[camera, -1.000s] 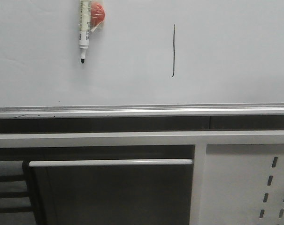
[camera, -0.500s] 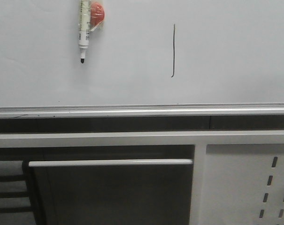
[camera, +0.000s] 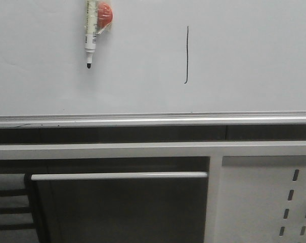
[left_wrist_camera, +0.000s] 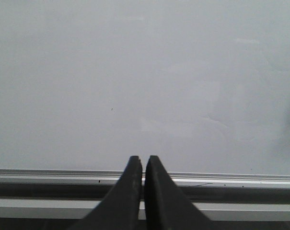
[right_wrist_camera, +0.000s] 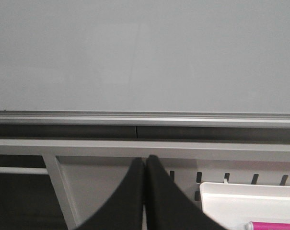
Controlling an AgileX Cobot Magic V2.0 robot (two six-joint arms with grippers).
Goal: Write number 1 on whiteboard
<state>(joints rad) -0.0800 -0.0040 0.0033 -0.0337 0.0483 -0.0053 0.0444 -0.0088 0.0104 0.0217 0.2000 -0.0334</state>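
The whiteboard (camera: 244, 61) fills the upper half of the front view, with its silver rail (camera: 153, 120) along the lower edge. The number 1 (camera: 186, 54) is a thin black vertical stroke with a small hook at its bottom, right of the board's middle. A white marker pen (camera: 91, 33) with a red round magnet (camera: 105, 14) hangs on the board at the upper left, tip down. Neither gripper shows in the front view. My left gripper (left_wrist_camera: 143, 159) is shut and empty, facing the blank whiteboard (left_wrist_camera: 145, 81). My right gripper (right_wrist_camera: 145, 159) is shut and empty, below the whiteboard (right_wrist_camera: 145, 52).
Below the rail runs a white frame bar (camera: 153, 150). A white perforated panel with slots (camera: 274, 202) is at the lower right. A white tray (right_wrist_camera: 250, 203) holding a pink object (right_wrist_camera: 274, 225) hangs on the panel beside my right gripper. A dark opening (camera: 122, 212) lies at the lower left.
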